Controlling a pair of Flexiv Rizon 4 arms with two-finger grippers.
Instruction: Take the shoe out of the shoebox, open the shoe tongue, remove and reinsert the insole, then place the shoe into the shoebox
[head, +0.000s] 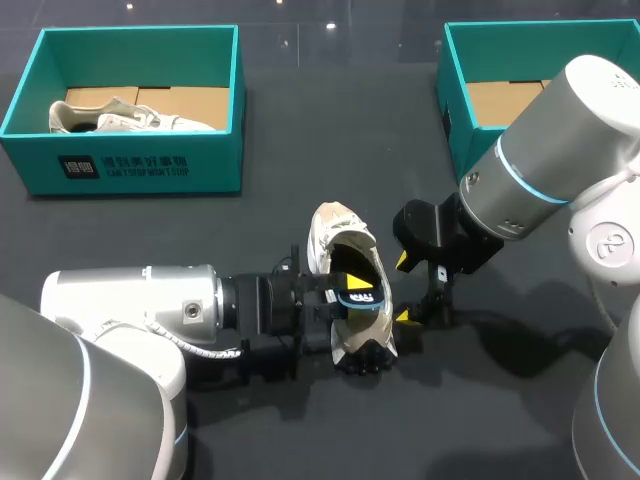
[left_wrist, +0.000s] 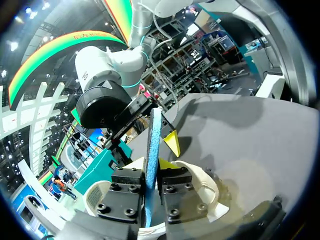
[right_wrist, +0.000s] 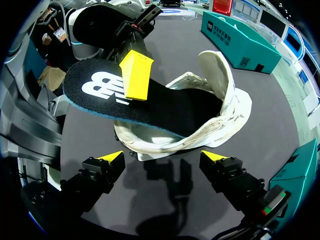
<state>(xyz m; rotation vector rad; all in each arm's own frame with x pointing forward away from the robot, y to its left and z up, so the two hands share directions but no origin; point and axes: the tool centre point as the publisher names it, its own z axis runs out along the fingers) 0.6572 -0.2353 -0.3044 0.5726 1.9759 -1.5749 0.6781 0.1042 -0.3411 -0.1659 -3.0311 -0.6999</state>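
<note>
A white shoe lies on the dark table in the middle. A black insole with a blue edge sticks partly out of its opening. My left gripper is shut on the insole's free end. In the left wrist view the insole stands edge-on between the two fingers. My right gripper hangs open just right of the shoe, holding nothing. In the right wrist view the open gripper faces the shoe and the insole, and a yellow fingertip of the left gripper presses on the insole's top.
A teal shoebox at the back left holds a second pale shoe. Another teal shoebox stands at the back right, partly behind my right arm. One teal box also shows beyond the shoe in the right wrist view.
</note>
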